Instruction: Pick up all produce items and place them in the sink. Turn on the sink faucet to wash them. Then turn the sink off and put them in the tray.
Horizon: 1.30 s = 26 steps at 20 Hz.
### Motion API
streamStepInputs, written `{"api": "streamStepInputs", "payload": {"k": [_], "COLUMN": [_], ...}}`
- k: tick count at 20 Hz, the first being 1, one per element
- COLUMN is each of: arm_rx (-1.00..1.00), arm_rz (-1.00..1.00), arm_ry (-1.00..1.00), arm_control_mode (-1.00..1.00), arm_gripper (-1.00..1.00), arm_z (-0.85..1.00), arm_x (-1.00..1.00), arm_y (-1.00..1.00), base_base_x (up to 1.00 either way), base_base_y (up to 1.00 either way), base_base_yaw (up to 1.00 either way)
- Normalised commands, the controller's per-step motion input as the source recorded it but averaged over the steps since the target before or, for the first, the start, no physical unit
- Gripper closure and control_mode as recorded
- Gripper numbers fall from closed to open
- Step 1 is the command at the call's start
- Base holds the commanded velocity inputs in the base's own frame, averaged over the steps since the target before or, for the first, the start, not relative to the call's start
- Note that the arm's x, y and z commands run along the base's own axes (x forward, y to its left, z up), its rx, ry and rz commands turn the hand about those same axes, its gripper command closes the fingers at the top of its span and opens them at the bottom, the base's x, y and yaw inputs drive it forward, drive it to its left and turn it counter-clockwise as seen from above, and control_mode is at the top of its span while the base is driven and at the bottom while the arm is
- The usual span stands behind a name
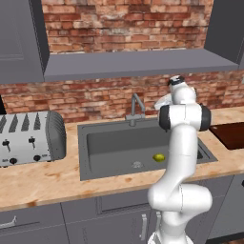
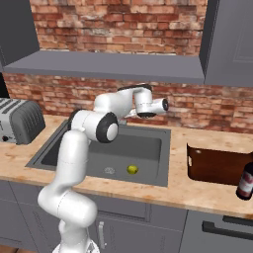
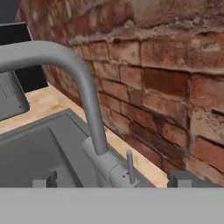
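The produce item, a small yellow-green lime (image 1: 158, 157) (image 2: 132, 169), lies on the floor of the dark grey sink (image 1: 95, 143) (image 2: 148, 143), just right of the round drain. The sink faucet (image 1: 136, 108) (image 3: 89, 100) stands at the back rim, with its bent spout over the basin. My gripper (image 3: 113, 179) hovers open and empty close to the faucet's base, whose small upright lever (image 3: 129, 162) sits between the two fingertips (image 3: 46, 179). The reddish-brown tray (image 1: 231, 136) (image 2: 217, 168) rests on the counter right of the sink.
A silver toaster (image 1: 28, 138) (image 2: 17, 121) stands on the wooden counter left of the sink. A dark bottle (image 2: 245, 183) stands at the tray's right front. The brick wall (image 3: 166, 78) runs close behind the faucet, under a grey shelf (image 1: 138, 64).
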Motion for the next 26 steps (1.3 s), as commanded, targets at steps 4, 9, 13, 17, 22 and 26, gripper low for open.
{"api": "streamStepInputs", "payload": {"k": [4, 9, 13, 17, 22, 26], "arm_rx": [0.00, 0.00, 0.00, 0.00, 0.00, 0.00], "arm_rz": [0.00, 0.00, 0.00, 0.00, 0.00, 0.00], "arm_ry": [0.00, 0.00, 0.00, 0.00, 0.00, 0.00], "arm_control_mode": [-1.00, -1.00, -1.00, -1.00, -1.00, -1.00], "arm_gripper": [-1.00, -1.00, -1.00, -1.00, -1.00, -1.00], "arm_z": [-0.05, -0.10, -0.13, -0.10, -0.06, -0.05], "arm_x": [0.12, 0.13, 0.11, 0.12, 0.14, 0.14], "arm_y": [0.12, 0.01, 0.00, 0.00, 0.02, 0.07], "base_base_x": [0.00, 0.00, 0.00, 0.00, 0.00, 0.00], "base_base_y": [0.00, 0.00, 0.00, 0.00, 0.00, 0.00], "base_base_yaw": [0.00, 0.00, 0.00, 0.00, 0.00, 0.00]}}
